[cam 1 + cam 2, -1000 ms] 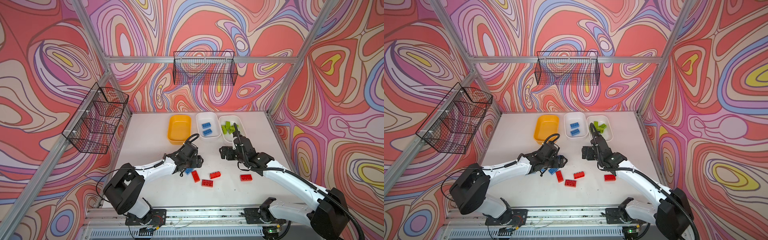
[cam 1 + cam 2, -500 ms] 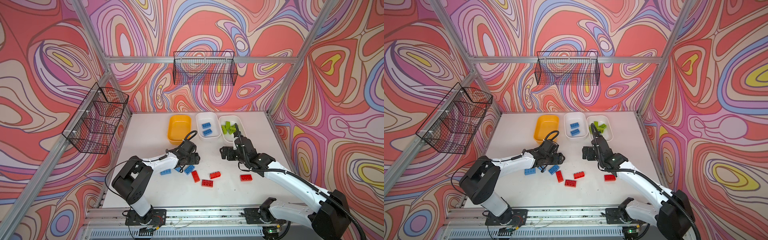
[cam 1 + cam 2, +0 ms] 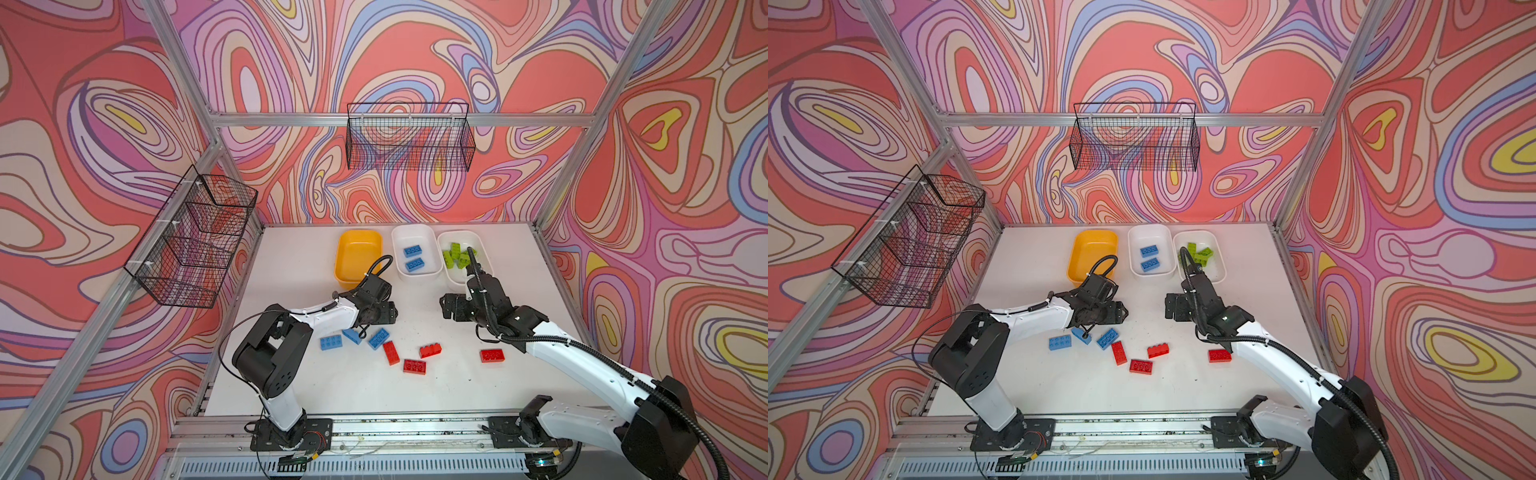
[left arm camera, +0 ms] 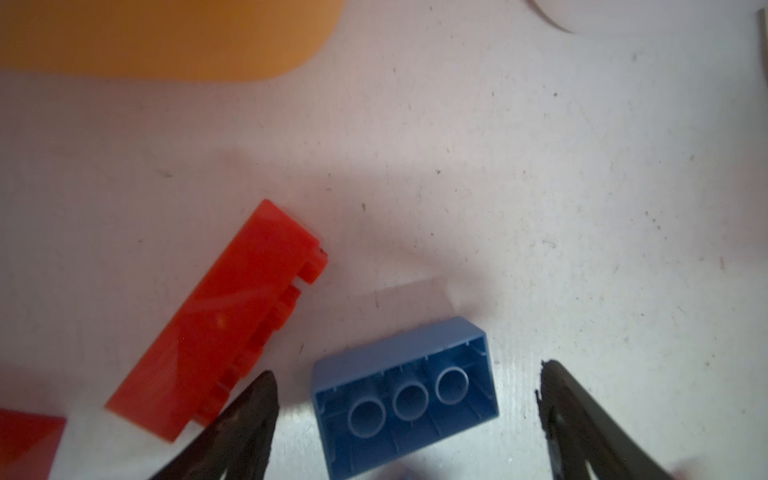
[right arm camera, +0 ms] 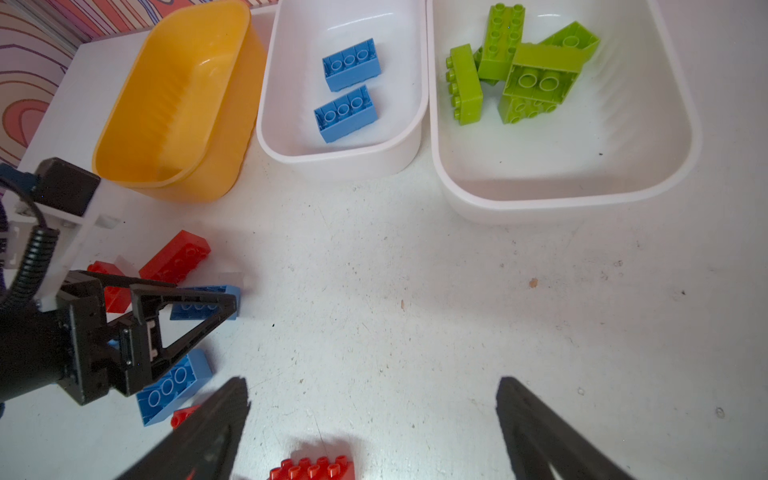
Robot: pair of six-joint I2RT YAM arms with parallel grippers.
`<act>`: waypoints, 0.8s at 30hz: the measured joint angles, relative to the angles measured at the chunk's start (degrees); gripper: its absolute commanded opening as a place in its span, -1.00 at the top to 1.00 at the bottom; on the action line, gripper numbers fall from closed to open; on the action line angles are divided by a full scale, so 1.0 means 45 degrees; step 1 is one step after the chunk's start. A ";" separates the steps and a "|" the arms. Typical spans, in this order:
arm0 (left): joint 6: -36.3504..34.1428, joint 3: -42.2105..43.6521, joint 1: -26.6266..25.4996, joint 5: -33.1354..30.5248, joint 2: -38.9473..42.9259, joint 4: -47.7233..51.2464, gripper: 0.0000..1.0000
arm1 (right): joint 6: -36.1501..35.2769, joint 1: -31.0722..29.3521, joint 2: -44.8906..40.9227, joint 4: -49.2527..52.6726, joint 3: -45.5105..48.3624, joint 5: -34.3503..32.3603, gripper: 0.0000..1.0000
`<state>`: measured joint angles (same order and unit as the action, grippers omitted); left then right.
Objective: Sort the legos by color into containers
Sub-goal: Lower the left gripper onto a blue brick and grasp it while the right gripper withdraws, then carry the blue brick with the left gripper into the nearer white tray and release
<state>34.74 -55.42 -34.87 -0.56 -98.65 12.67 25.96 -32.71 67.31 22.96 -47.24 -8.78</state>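
**Left side.** The side wire basket [image 3: 189, 245] hung on the left wall, clear of the table [image 3: 291, 395].

**Loose blue legos.** Three loose blue legos [image 3: 352, 336] lay in a row on the table in front of the yellow tub [image 5: 187, 83].

**Left gripper.** In both top views the left gripper [image 4: 406, 370] was low over the table, between the yellow tub and that row. In the left wrist view its jaws were spread. One blue brick [image 4: 405, 395] lay hollow side up between the fingers [image 4: 249, 415], with a gap on each side and no contact seen. A red brick [image 4: 224, 324] lay just beside it, outside the jaws.

**Red legos.** A cluster of three red legos [image 3: 414, 366] lay right of the blue row. A fourth red lego [image 3: 492, 355] lay apart, further right and close to the right arm.

**Rear wall.** The back wire basket [image 3: 409, 137] hung above the tubs.

**Tubs.** The middle white tub [image 5: 395, 83] held two blue legos [image 5: 351, 62], both hollow side up and not touching. The right white tub [image 5: 582, 145], just beside it, held a heap of green legos [image 5: 519, 70] at its far end.

**Right gripper.** The right gripper [image 5: 372, 382] hung over bare table in front of the two white tubs. Its jaws stood wide apart with the table surface and part of a red lego in view between them.
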 measured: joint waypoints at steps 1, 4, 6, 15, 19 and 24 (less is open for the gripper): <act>-0.0005 0.0000 0.0000 0.0034 -0.0044 -0.0005 -0.64 | 0.0000 0.0000 0.0010 0.0000 0.0000 0.0000 -0.96; -0.0010 0.0000 0.0000 0.0063 -0.0160 0.0010 -0.58 | -0.0005 0.0000 0.0058 0.0015 0.0000 0.0000 -0.96; -0.0010 0.0000 0.0000 0.0024 -0.0228 0.0039 -0.53 | -0.0005 0.0000 0.0107 0.0029 0.0000 0.0005 -0.97; -0.0015 -0.0937 -0.0175 -0.0724 -0.0918 0.0889 -0.46 | -0.0083 0.0000 0.0189 -0.0073 0.0000 0.0097 -0.97; 0.0005 -0.1477 -0.0437 -0.1287 -0.1311 0.1501 -0.37 | -0.0160 0.0000 0.0185 -0.0121 0.0005 0.0209 -0.96; 0.0180 -0.1836 -0.0821 -0.1904 -0.1598 0.2059 -0.26 | -0.0272 0.0000 0.0015 -0.0194 0.0151 0.0306 -0.97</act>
<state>35.55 -63.68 -38.57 -9.13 -105.84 21.93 24.73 -32.71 67.37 22.09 -46.57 -7.40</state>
